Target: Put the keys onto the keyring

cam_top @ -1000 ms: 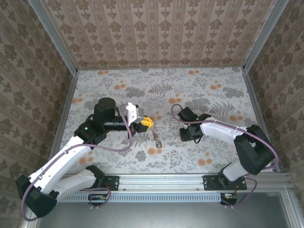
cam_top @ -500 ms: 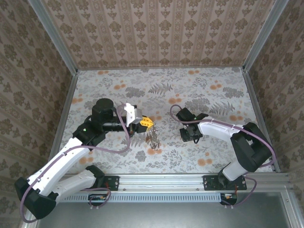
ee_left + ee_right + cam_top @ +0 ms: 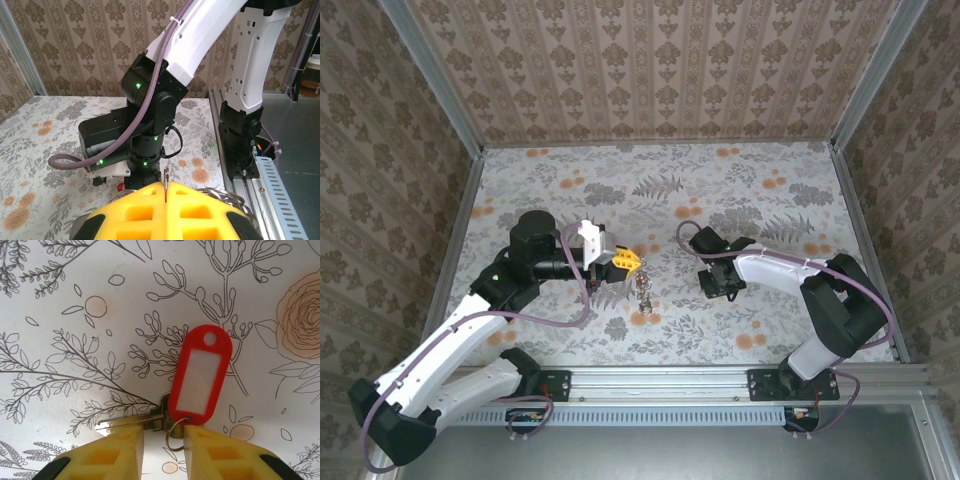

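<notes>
Keyring of thin brownish-grey wire loops (image 3: 642,292) dangles over the floral-patterned bench (image 3: 770,200), pinched in the closed yellow left fingers (image 3: 130,215). Yellow right fingers (image 3: 115,450) stand narrowly apart beside a red-tagged silvery key (image 3: 200,374) lying flat, its small ring (image 3: 175,436) between them.

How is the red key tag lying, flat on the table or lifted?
Flat. In the right wrist view the red tag lies face up on the table, its small ring between the right gripper's parted fingertips.

I can read nothing here: no words, numbers or brand marks. The white panel on the red tag (image 3: 200,375) lying on the counter (image 3: 75,290) is blank.
</notes>
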You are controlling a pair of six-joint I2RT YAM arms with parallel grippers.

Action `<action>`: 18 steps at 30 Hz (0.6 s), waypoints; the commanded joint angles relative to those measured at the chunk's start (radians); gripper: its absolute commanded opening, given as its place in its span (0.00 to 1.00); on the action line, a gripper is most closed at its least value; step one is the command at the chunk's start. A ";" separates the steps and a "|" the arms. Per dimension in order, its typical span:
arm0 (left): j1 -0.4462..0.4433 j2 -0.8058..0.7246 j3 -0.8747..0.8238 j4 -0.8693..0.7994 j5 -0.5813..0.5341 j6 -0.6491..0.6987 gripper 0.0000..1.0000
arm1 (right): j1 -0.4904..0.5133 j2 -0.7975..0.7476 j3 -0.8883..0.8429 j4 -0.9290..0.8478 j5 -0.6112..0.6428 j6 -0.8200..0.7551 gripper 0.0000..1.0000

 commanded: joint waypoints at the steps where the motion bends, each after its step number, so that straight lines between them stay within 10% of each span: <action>1: -0.006 -0.022 -0.003 0.058 0.031 -0.016 0.00 | 0.007 0.021 0.031 -0.043 0.030 0.022 0.27; 18: -0.008 -0.046 -0.005 0.050 0.020 -0.013 0.00 | 0.007 0.030 0.035 -0.049 0.028 0.022 0.17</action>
